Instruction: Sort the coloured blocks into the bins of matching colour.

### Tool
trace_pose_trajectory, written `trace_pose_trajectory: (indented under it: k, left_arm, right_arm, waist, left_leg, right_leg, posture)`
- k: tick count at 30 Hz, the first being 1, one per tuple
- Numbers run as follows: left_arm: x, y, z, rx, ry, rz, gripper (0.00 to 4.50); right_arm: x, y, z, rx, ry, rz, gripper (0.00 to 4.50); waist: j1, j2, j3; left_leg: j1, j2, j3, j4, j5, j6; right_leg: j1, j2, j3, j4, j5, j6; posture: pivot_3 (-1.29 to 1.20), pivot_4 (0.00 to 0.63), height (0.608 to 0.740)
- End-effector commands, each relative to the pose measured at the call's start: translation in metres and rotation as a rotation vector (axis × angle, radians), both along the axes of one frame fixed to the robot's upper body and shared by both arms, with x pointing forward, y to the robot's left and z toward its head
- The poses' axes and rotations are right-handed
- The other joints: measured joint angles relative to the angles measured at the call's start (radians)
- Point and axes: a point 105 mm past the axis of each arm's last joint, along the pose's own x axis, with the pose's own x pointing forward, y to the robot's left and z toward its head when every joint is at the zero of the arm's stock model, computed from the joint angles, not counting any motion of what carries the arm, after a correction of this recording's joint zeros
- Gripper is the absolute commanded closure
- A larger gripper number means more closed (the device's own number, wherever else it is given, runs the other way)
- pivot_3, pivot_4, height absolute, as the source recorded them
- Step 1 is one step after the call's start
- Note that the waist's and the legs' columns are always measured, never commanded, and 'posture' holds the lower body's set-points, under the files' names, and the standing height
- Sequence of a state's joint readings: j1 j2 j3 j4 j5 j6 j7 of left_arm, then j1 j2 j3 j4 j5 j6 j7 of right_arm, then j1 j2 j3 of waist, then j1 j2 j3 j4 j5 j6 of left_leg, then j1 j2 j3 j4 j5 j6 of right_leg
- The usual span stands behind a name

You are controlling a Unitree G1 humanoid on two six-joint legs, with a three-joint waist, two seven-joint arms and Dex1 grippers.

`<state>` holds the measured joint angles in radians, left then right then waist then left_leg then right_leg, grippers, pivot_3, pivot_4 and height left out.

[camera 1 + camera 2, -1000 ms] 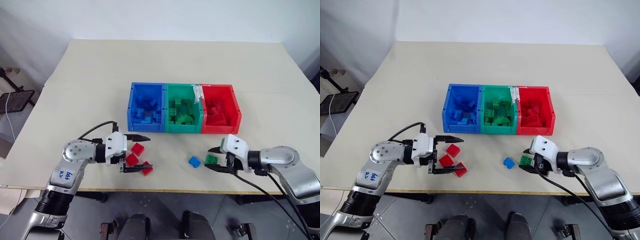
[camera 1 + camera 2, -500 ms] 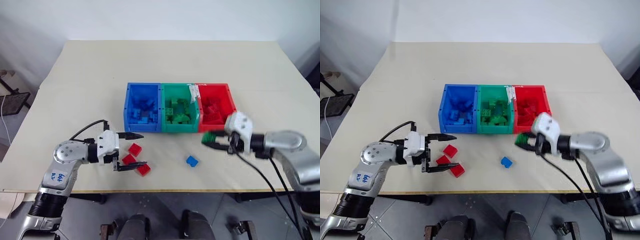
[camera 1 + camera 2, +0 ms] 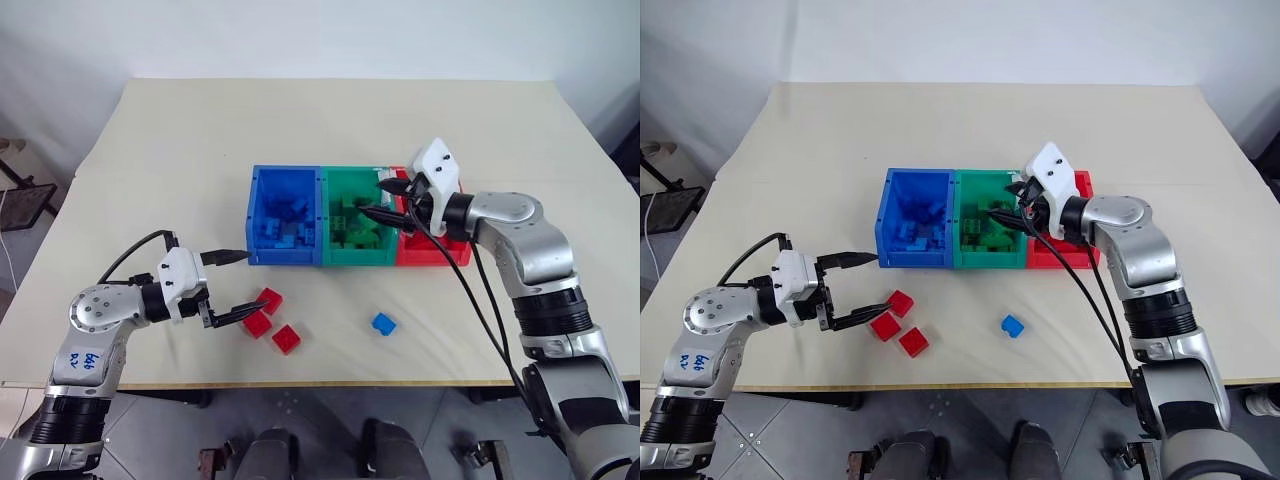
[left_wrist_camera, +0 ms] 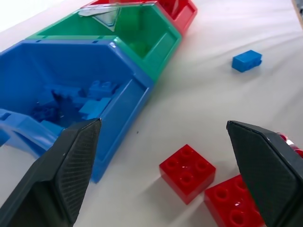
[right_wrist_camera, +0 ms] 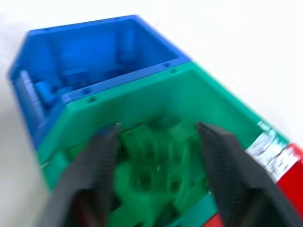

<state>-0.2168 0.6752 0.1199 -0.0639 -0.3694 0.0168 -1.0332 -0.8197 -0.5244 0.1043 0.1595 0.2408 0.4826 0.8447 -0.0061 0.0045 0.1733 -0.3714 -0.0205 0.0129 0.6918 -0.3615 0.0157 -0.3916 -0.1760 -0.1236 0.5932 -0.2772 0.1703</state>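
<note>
1. Before you, three joined bins sit mid-table: the blue bin (image 3: 286, 228) on the left holds blue bricks, the green bin (image 3: 358, 228) in the middle a heap of green ones, and the red bin (image 3: 440, 236) on the right holds red bricks.
2. Your right gripper (image 3: 385, 199) hangs over the green bin, fingers apart and empty; a second ago it was low on the near table, open around a green brick beside the loose blue block (image 3: 383, 323), which has not moved.
3. Your left gripper (image 3: 235, 287) stands wide apart, holding nothing; it has drawn off to the left since a second ago.
4. Three red blocks (image 3: 270, 299) lie on the near table just right of the left gripper's fingertips.
</note>
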Motion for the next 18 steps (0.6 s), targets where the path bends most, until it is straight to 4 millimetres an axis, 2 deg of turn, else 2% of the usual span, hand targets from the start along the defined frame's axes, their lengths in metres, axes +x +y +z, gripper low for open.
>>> trace_pose_trajectory:
  k: [1, 2, 6, 10, 12, 15, 18]
  left_arm:
    - [-0.002, 0.002, 0.009, -0.009, -0.034, 0.011, 0.00]
    - [-0.002, 0.002, 0.009, -0.008, -0.033, 0.010, 0.00]
    - [-0.002, -0.009, 0.009, -0.014, -0.023, -0.039, 0.00]
    - [-0.010, -0.025, 0.001, 0.043, 0.013, -0.148, 0.00]
    - [-0.012, -0.037, 0.000, 0.057, 0.017, -0.202, 0.00]
    - [-0.014, -0.045, 0.001, 0.053, 0.021, -0.241, 0.00]
    - [-0.014, -0.059, 0.003, 0.026, 0.009, -0.289, 0.00]
  right_arm:
    - [-0.002, -0.001, 0.015, 0.019, -0.082, 0.011, 0.23]
    - [-0.012, -0.005, 0.016, 0.024, -0.112, 0.052, 0.04]
    - [-0.046, -0.028, 0.009, 0.023, -0.156, 0.154, 0.04]
    - [-0.075, -0.067, -0.015, -0.034, -0.049, 0.136, 0.04]
    - [-0.093, -0.096, -0.025, -0.073, 0.001, 0.095, 0.04]
    - [-0.107, -0.119, -0.029, -0.102, 0.017, 0.037, 0.04]
    - [-0.129, -0.148, -0.046, -0.179, 0.068, -0.008, 0.04]
  waist:
    - [-0.001, 0.000, 0.000]
    - [0.000, 0.000, 0.000]
    - [0.010, 0.000, 0.000]
    - [0.014, 0.000, 0.000]
    - [0.017, 0.000, 0.000]
    - [0.022, 0.000, 0.000]
    - [0.029, 0.000, 0.000]
  left_leg:
    - [0.000, 0.000, 0.000, 0.000, 0.000, 0.000]
    - [0.000, 0.000, 0.000, 0.000, 0.000, 0.000]
    - [0.000, 0.000, -0.002, 0.000, 0.000, 0.000]
    - [0.000, -0.001, 0.000, 0.000, 0.000, 0.000]
    - [0.000, -0.001, 0.002, 0.000, 0.000, 0.000]
    - [0.001, 0.000, 0.003, 0.001, 0.000, 0.000]
    - [0.002, 0.000, 0.006, 0.001, 0.000, 0.001]
  right_leg:
    - [0.000, 0.000, 0.000, 0.000, 0.000, 0.000]
    - [0.000, 0.000, 0.000, 0.000, 0.000, 0.000]
    - [0.001, 0.000, -0.002, 0.000, 0.000, 0.000]
    - [0.002, -0.001, -0.003, -0.002, 0.000, 0.000]
    - [0.002, -0.001, -0.002, -0.002, 0.000, 0.000]
    - [0.002, -0.001, -0.002, -0.002, 0.000, 0.000]
    - [0.002, -0.001, 0.000, -0.002, 0.000, 0.000]
  posture:
    - [0.00, 0.150, 0.740]
    - [0.00, 0.150, 0.740]
    - [0.00, 0.150, 0.740]
    - [0.00, 0.150, 0.740]
    - [0.00, 0.150, 0.740]
    - [0.00, 0.150, 0.740]
    - [0.00, 0.150, 0.740]
